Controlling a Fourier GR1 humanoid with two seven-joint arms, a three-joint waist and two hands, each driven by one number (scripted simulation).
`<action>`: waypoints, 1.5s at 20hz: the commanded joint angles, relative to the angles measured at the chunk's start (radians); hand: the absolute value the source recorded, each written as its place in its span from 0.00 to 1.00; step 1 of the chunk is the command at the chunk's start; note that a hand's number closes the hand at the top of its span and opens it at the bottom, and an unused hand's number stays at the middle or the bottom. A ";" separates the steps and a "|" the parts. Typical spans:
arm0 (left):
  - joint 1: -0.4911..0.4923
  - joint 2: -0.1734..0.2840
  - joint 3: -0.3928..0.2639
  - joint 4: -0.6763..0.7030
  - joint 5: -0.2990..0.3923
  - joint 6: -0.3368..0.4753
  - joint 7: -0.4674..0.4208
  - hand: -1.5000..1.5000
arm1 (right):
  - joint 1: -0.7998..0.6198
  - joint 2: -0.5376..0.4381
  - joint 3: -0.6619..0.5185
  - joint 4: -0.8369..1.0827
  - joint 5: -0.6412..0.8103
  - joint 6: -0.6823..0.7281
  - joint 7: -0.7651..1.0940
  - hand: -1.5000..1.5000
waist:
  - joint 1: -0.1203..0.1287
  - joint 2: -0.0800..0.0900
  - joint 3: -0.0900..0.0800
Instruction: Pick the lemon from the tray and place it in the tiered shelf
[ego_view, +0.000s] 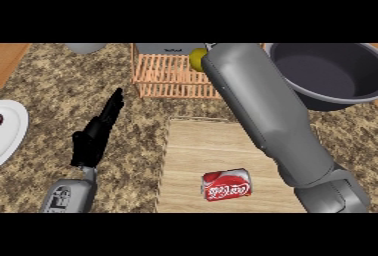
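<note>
Lemon (196, 59) over the tiered shelf (171, 76); tray (199, 150) holds a can (226, 184)

We see two smooth grey forearms with rounded plastic-like casings; the thick right forearm (269, 117) has a seam above a blockier lower segment. The slim black left hand (96, 135) joins its forearm (68, 196) by a narrow metallic wrist, the casing bearing small dark markings

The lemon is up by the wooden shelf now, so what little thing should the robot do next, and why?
Probably ease the lemon down onto the tiered shelf and let go. The right arm reaches across the tray with the lemon over the shelf; the right hand is hidden, so contact can't be confirmed.
</note>
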 joint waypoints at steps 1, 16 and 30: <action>0.001 -0.007 0.004 0.024 -0.001 0.005 -0.019 0.50 | 0.051 0.008 0.049 -0.101 -0.050 -0.063 0.154 0.00 | -0.002 0.000 0.000; 0.010 0.004 0.017 0.023 0.004 -0.005 -0.011 0.50 | -0.046 0.009 -0.215 -0.406 0.064 -0.051 0.189 0.00 | -0.036 -0.012 0.000; 0.061 0.026 0.067 0.002 0.018 0.015 -0.010 0.50 | 0.307 0.009 -0.259 -1.004 -0.065 0.484 0.185 0.00 | -0.109 -0.038 0.002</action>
